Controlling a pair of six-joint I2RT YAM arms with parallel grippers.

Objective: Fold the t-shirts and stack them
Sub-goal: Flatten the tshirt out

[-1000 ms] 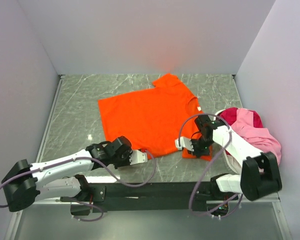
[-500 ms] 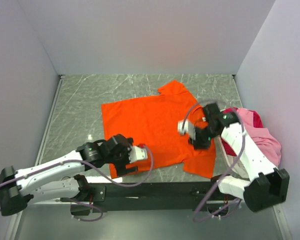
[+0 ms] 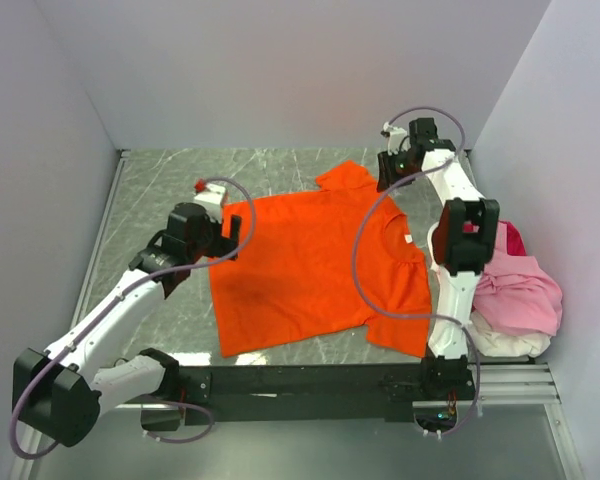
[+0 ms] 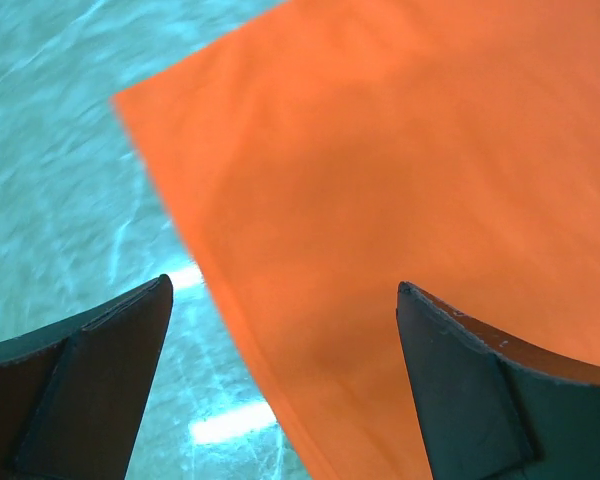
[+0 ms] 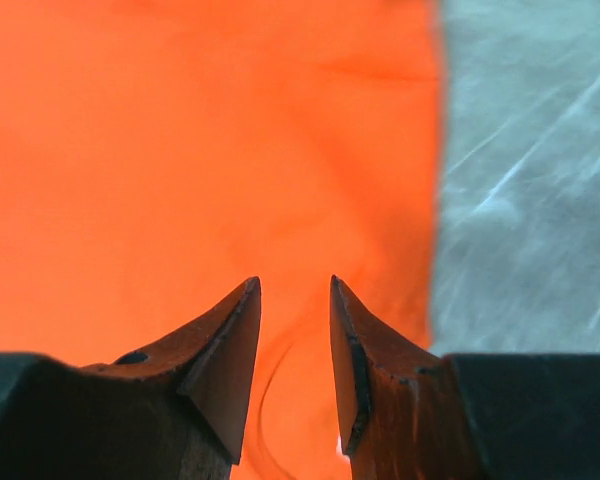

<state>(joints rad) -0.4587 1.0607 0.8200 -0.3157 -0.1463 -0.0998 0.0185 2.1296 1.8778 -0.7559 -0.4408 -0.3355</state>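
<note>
The bright orange t-shirt (image 3: 310,265) lies spread flat on the grey marbled table (image 3: 155,200), with its collar toward the right. My left gripper (image 3: 228,240) hovers over the shirt's far left corner (image 4: 400,160). Its fingers (image 4: 90,390) stand wide apart and hold nothing (image 4: 283,290). My right gripper (image 3: 388,172) hangs above the far sleeve, jaws parted a little with nothing between them (image 5: 294,285), and orange cloth (image 5: 180,150) lies below. A heap of pink, magenta-red and white t-shirts (image 3: 515,285) sits at the right edge.
White walls close in the table at the left, back and right (image 3: 540,120). A black rail (image 3: 310,380) with the arm bases runs along the near edge. Purple cables (image 3: 365,250) loop over the orange shirt. Bare tabletop (image 5: 530,200) shows beside the sleeve.
Both grippers have opened and let go of the orange shirt. Both arms swung from its near edge to its far side. The shirt shifted and now lies flat.
</note>
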